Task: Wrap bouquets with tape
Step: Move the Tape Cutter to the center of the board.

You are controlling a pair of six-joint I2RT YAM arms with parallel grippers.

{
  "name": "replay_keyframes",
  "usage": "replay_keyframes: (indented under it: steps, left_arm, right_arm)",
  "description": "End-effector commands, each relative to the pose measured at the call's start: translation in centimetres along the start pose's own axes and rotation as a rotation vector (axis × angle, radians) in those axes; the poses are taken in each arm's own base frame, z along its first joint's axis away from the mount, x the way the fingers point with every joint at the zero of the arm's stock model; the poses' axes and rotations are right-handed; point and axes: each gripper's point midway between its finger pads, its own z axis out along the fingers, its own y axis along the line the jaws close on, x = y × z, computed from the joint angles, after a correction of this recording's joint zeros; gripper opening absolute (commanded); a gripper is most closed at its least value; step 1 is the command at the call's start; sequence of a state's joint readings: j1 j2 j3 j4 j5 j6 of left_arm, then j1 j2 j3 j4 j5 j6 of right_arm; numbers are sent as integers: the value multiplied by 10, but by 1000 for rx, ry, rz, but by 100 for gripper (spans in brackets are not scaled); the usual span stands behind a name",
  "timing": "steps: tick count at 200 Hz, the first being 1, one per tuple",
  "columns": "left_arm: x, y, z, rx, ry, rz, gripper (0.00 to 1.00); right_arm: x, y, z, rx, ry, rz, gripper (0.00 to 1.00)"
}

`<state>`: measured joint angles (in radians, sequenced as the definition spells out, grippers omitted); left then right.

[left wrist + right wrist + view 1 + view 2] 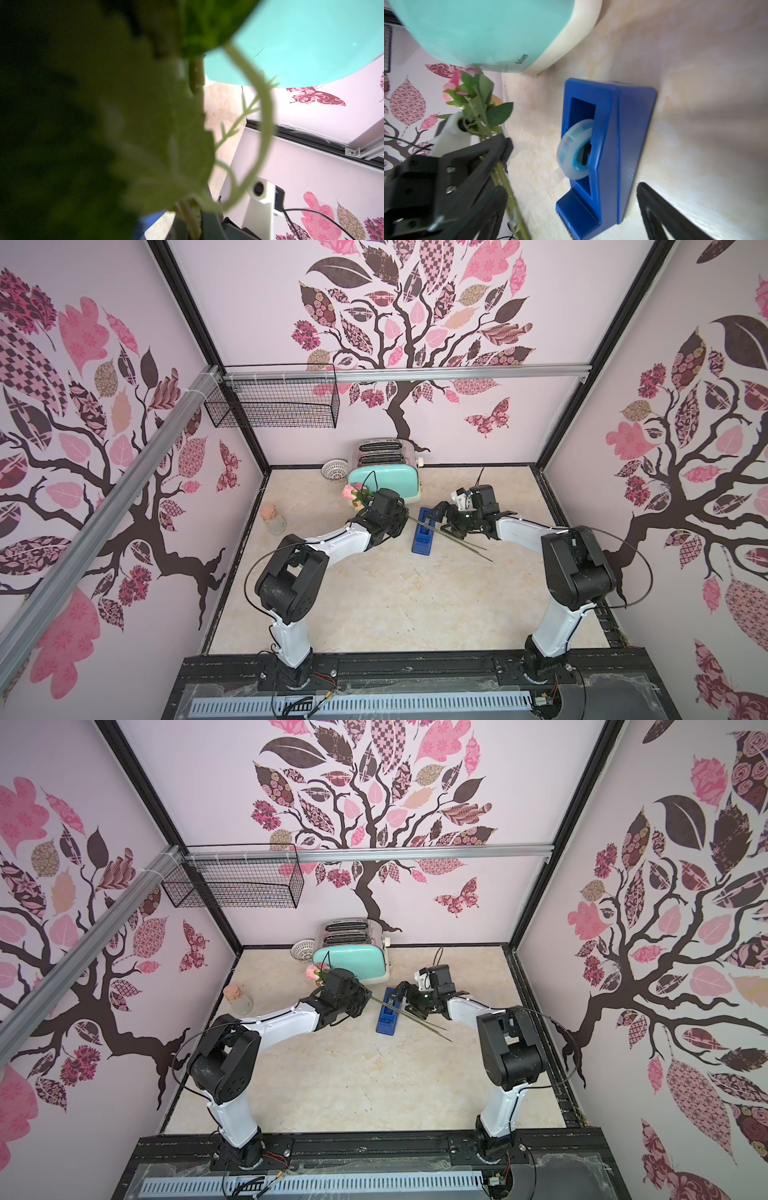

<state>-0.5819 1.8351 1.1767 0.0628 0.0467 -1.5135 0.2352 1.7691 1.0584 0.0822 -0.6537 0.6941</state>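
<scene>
Left gripper [499, 166] is clamped on the bouquet's [465, 546] bare green stems, holding it above the far half of the table [374, 605]. Right gripper [444, 517] hangs spread wide and empty just beside those stems, above the tape dispenser [423, 533].

Nearest the front edge are the free stem ends, pointing toward the near right. Further back the stems cross over the blue dispenser, which stands at mid-width. Its clear tape roll [574, 149] sits in the slot, and the serrated cutter [564, 222] is at the near end. Beyond, the rose heads [352, 492] hang just before the mint toaster [384, 483] at the far edge, with a white strainer [334, 470] beside it.

The bouquet looks light, with thin, springy stems apt to splay, so the bare stems are the place to hold, never the soft heads. Tape will likely be thin, sticky and hard to see. Its loose end by the cutter seems the spot to pinch, and the dispenser may slide when pulled.
</scene>
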Motion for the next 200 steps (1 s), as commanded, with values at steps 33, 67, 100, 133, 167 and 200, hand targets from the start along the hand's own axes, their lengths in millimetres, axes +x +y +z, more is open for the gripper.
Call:
replay_keyframes:
  steps: [33, 67, 100, 133, 167, 200]
  left_arm:
    - [-2, -13, -11, 68, -2, 29, 0]
    - [-3, -13, -14, 61, -2, 52, 0]
    - [-1, -8, -13, 49, 5, 55, 0]
    - [-4, -7, -17, 47, 7, 75, 0]
    - [-12, 2, -27, 33, 1, 84, 0]
    - [-23, 13, -41, 15, -7, 85, 0]
  right_arm:
    - [0, 13, -26, -108, -46, -30, 100]
    - [12, -3, -4, -152, -11, 117, 100]
    - [13, 4, 17, -152, 33, 144, 100]
    - [36, 4, 34, -176, 88, 203, 100]
    - [60, 21, 47, -243, 128, 242, 100]
    - [79, 40, 61, -274, 159, 241, 100]
